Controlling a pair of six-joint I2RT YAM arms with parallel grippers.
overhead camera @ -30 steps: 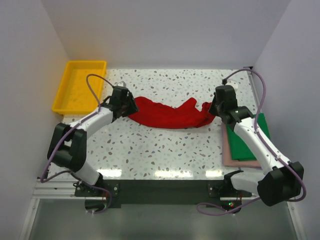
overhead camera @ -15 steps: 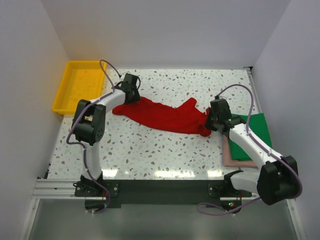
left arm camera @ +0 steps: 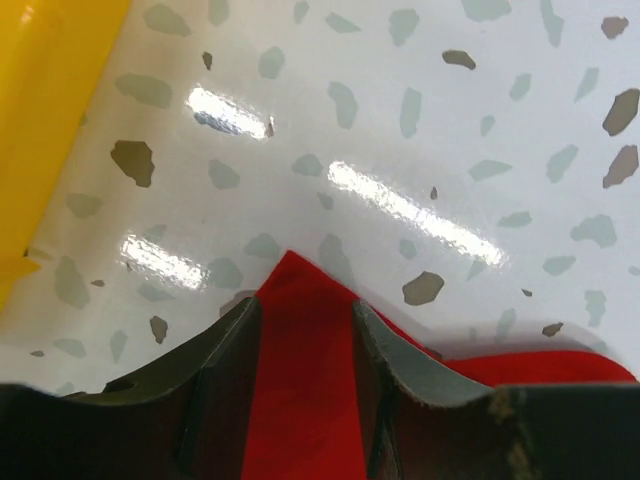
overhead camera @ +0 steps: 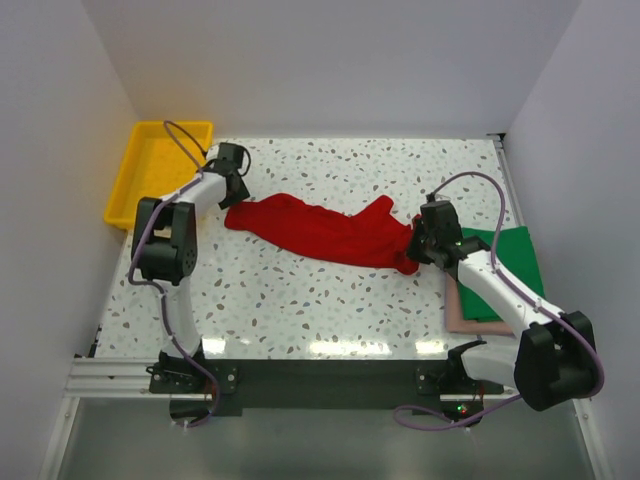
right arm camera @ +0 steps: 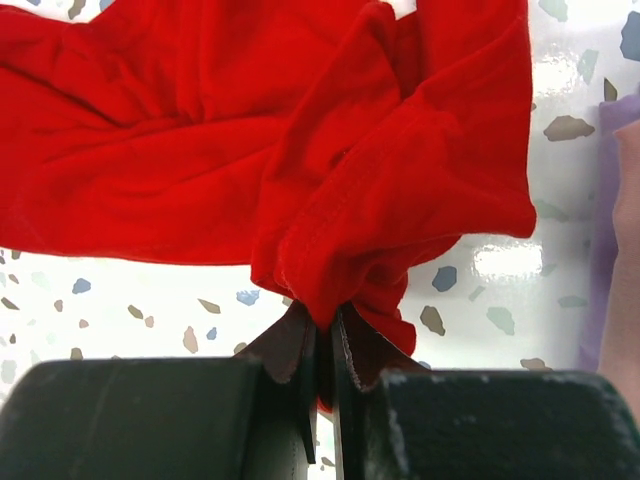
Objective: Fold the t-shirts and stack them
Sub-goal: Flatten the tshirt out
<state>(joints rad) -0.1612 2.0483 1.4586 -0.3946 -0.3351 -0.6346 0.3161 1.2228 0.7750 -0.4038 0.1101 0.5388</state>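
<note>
A red t-shirt (overhead camera: 320, 230) lies stretched out in a crumpled band across the middle of the speckled table. My left gripper (overhead camera: 236, 196) is at its left end. In the left wrist view the gripper (left arm camera: 305, 310) is open, with a corner of the red shirt (left arm camera: 300, 370) lying between the spread fingers. My right gripper (overhead camera: 420, 245) is at the shirt's right end. In the right wrist view it (right arm camera: 325, 320) is shut on a bunched fold of the red shirt (right arm camera: 380, 160).
A folded green shirt (overhead camera: 505, 270) lies on a folded pink shirt (overhead camera: 470, 315) at the right edge of the table. A yellow tray (overhead camera: 120, 185) stands at the far left, also in the left wrist view (left arm camera: 50, 100). White walls close in three sides.
The left gripper has swung back and left toward the tray, and the shirt's left end now rests on the table. The right gripper has come a little nearer, still holding the shirt.
</note>
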